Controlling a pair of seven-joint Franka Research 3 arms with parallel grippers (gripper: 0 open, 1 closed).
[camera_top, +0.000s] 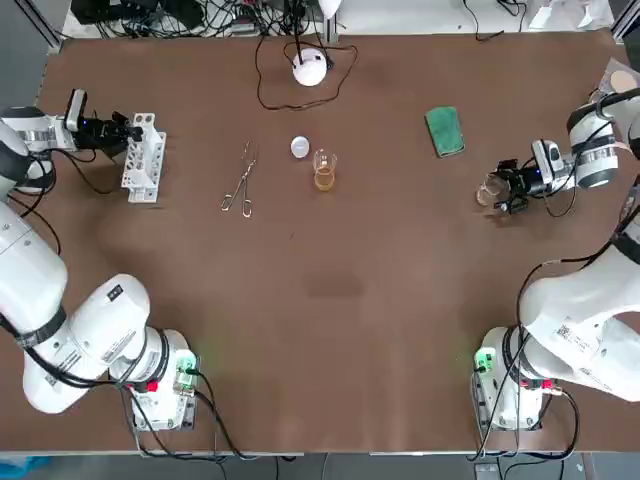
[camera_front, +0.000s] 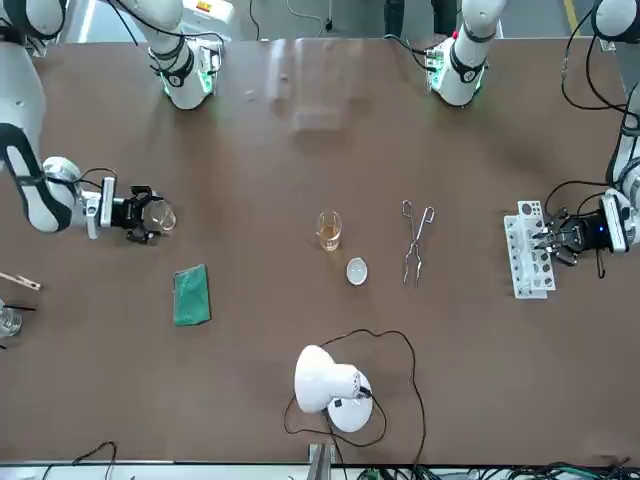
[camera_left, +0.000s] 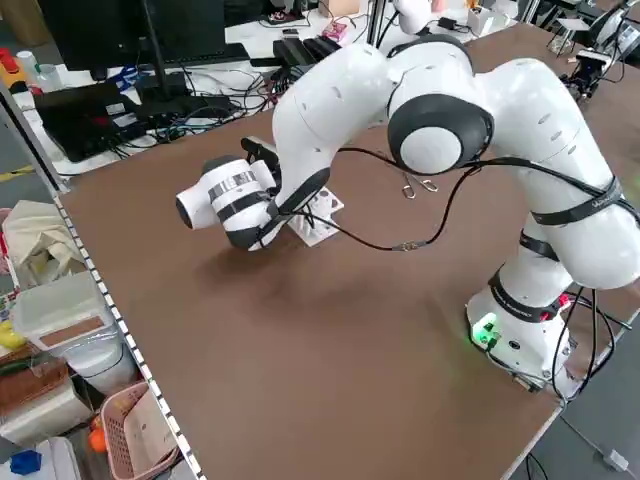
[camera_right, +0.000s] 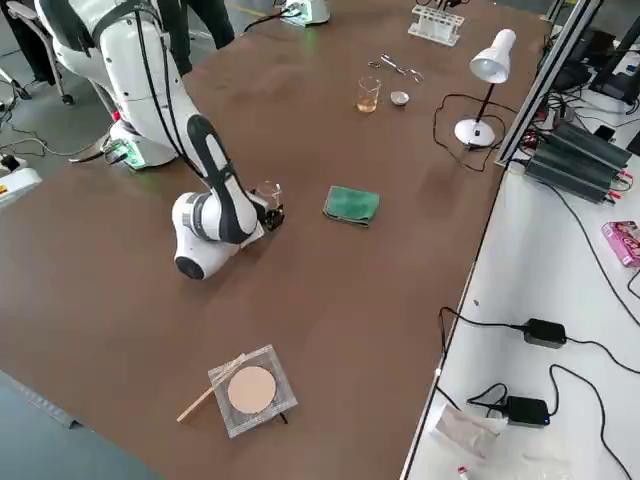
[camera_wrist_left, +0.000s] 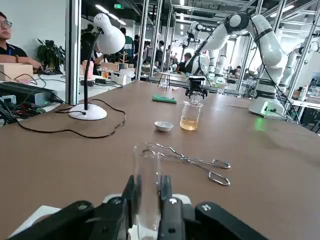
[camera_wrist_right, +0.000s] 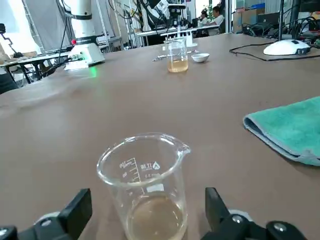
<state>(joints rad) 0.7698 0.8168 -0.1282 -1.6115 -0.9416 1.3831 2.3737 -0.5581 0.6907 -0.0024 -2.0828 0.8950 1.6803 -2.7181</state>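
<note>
Two-arm bench scene, both arms at work. The left gripper (camera_top: 127, 133) is at the far left of the table (camera_top: 330, 330), over the white rack (camera_top: 143, 160). Its fingers (camera_wrist_left: 121, 204) are closed tight on a clear, upright glass tube (camera_wrist_left: 146, 185). The tube's lower end is hidden behind the fingers, so whether it sits in a rack hole cannot be told.

The right gripper (camera_top: 494, 192) is at the far right, low over the table. Its fingers (camera_wrist_right: 75, 212) are spread wide on either side of a spouted beaker (camera_wrist_right: 145, 180), and neither one touches the glass. The beaker stands upright on the table with a shallow layer of pale liquid at the bottom.

Between the arms, well apart from both, stand a flask (camera_top: 324, 170) of amber liquid, a small dish (camera_top: 300, 148) just beside it, and tongs (camera_top: 240, 180) towards the rack. A green cloth (camera_top: 444, 131) lies near the beaker. A lamp (camera_top: 310, 68) sits at the far edge.

Judged step: the left arm has a firm grasp at the rack; the right arm is lined up for a grasp that is not yet made. Any lift of the tube calls for a straight, vertical path so that it clears the rack. Closing on the beaker calls for even, gentle pressure on its wall, keeping it level so the liquid stays in.
</note>
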